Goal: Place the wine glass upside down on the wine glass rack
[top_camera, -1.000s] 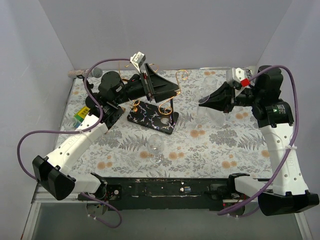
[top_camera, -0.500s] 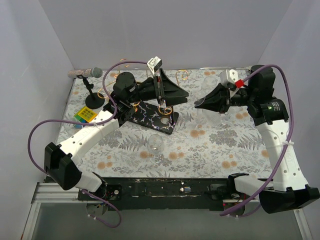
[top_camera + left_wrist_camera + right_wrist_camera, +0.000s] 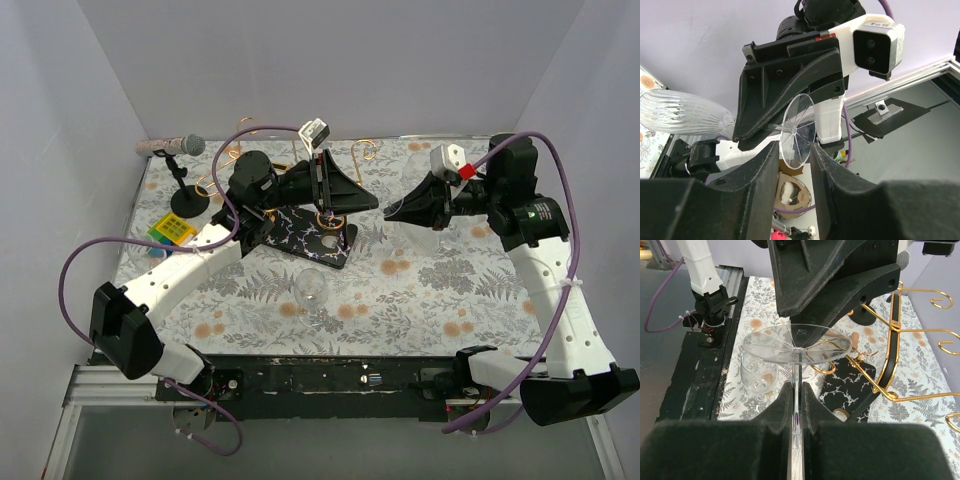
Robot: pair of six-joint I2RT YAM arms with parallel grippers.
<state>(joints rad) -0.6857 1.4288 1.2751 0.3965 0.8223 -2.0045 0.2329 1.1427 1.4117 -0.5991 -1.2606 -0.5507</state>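
Observation:
My right gripper (image 3: 397, 210) is shut on the stem of the clear wine glass (image 3: 796, 390) and holds it in the air on its side. The ribbed bowl (image 3: 680, 112) points right, the round foot (image 3: 798, 131) left. My left gripper (image 3: 372, 199) meets it head-on, and its jaws (image 3: 795, 147) are still closing around the foot's rim. The wine glass rack (image 3: 298, 236), gold wire on a black veined base, stands on the table under the left arm. In the right wrist view its gold hooks (image 3: 912, 330) show behind the foot.
A second wine glass (image 3: 311, 288) stands upright on the floral cloth in front of the rack. A microphone (image 3: 180, 147) on a black stand and a small yellow-green block (image 3: 172, 230) sit at the far left. White walls close in the back and sides.
The left arm swung right from above the rack to the glass's foot, and its jaws narrowed from wide open around it. The right arm carried the glass slightly left.

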